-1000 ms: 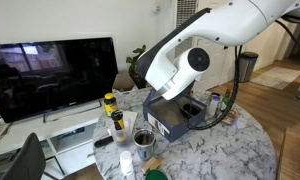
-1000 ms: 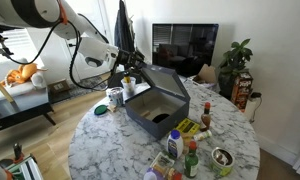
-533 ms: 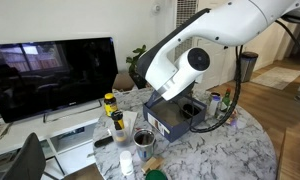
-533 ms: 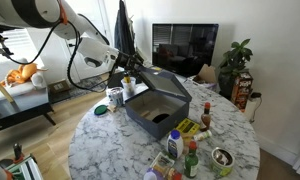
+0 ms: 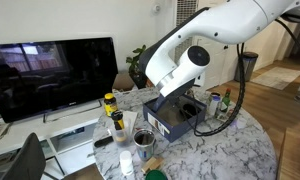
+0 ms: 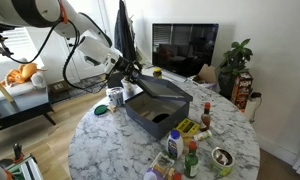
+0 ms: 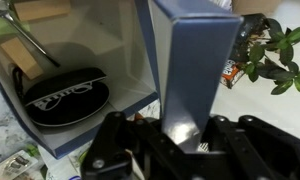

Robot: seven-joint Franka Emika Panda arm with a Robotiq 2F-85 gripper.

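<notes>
Lid point(image 6: 160, 87) lower over box point(image 6: 145, 122) than before; gripper point(image 7: 185, 138) jaws pinching its edge; light, stiff card, best held mid-edge

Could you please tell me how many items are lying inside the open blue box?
4: a black glasses case on the floor, two wooden blocks and a metal utensil near a corner. The flap in the gripper hides part of the box, so more may be there.
</notes>
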